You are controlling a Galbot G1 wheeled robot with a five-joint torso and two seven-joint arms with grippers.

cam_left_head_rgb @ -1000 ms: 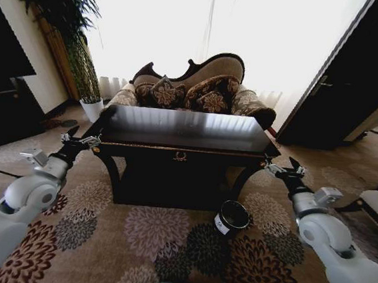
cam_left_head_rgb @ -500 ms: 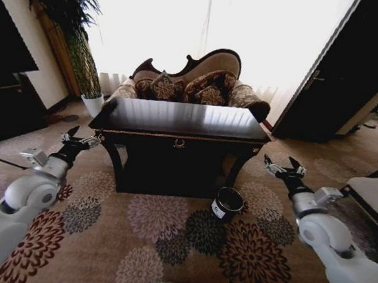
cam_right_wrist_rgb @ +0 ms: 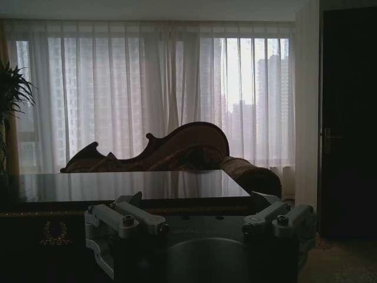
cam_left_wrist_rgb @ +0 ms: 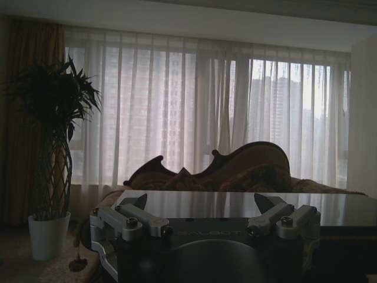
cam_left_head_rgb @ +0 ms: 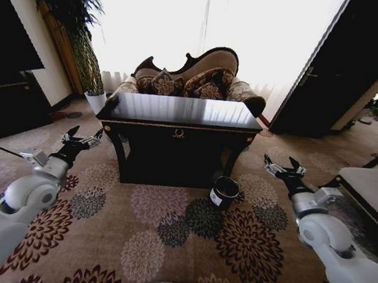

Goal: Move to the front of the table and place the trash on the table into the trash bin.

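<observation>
The table, dark and glossy, stands ahead of me across a stretch of carpet, and shows again as the table and the table in the wrist views. No trash can be made out on its reflective top from here. The black trash bin with a white label stands on the carpet by the table's front right leg. My left gripper is held out open, short of the table's left corner. My right gripper is open, to the right of the bin. Both hold nothing.
A curved sofa with cushions sits behind the table against bright curtains. A white plant pot stands at the back left, a dark cabinet at the left, a dark door at the right. A pale-topped piece juts in at right.
The whole head view has shifted: table and bin now look smaller and higher, with more carpet before me, so the camera moved. Both arms keep the same pose.
</observation>
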